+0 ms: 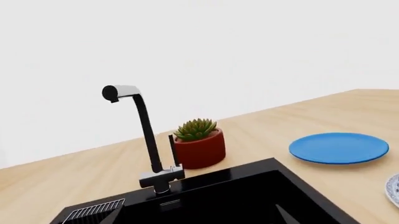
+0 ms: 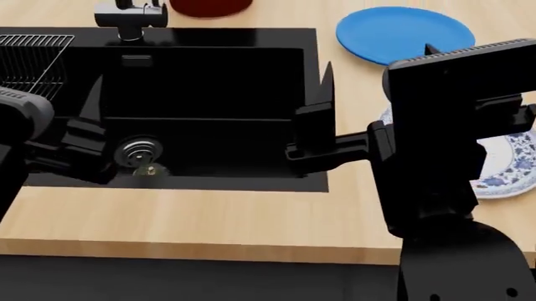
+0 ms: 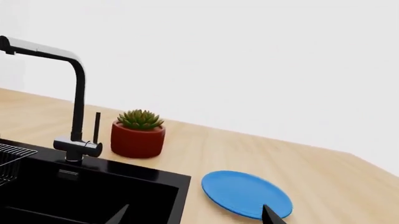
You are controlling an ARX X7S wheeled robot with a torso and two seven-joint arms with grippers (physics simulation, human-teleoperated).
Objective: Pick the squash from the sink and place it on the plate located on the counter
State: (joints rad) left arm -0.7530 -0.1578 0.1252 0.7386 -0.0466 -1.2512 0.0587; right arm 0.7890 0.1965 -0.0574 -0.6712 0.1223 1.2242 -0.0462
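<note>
The squash's top shows just below the drain in the head view. The black sink holds its steel drain, the squash and a wire rack in the part I see. The white plate with the blue floral rim lies on the counter right of the sink, half hidden behind my right arm; a sliver of this plate shows in the left wrist view. My left gripper is open and empty over the sink's left part. My right gripper is open and empty above the sink's right rim.
A plain blue plate lies at the back right. A red pot with a succulent stands behind the sink beside the black-and-chrome faucet. A wire rack sits in the sink's left end. The counter's front edge is near me.
</note>
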